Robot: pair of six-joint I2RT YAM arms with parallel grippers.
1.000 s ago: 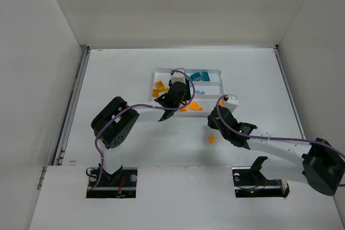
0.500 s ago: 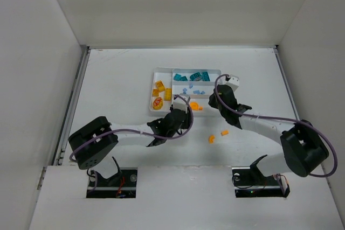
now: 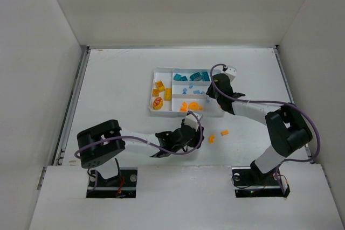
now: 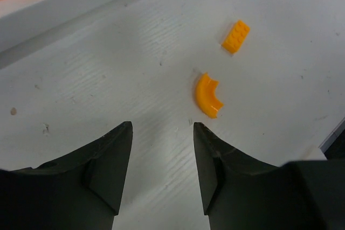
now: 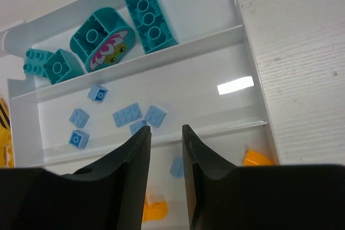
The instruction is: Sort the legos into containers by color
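The curved orange piece [image 4: 207, 96] lies loose on the worktop [image 4: 108, 74] just ahead of my left gripper [image 4: 161, 129] and slightly to its right. The small orange brick [image 4: 235, 36] sits a little farther out on the same side, apart from it. A second ago this gripper was up over the tray [image 4: 81, 2]. Now it is down by these two strays with its jaws spread wide and nothing between them, so I judge one delivery is done and the curved piece is next. My right gripper [image 5: 164, 133] has made the opposite trip, from the open worktop to the tray. Its jaws are only narrowly parted above the section of light blue bricks [image 5: 128, 115], with the teal bricks [image 5: 151, 19] one section beyond. A pale blue bit shows low in the gap, and I cannot tell whether it lies in the nearest section. The pieces are hard, glossy plastic with studded tops. The curved one is a smooth quarter-ring that offers little flat face to pinch. The worktop is white with a faint grain and scuffs, and the tray's thin walls catch a glare.
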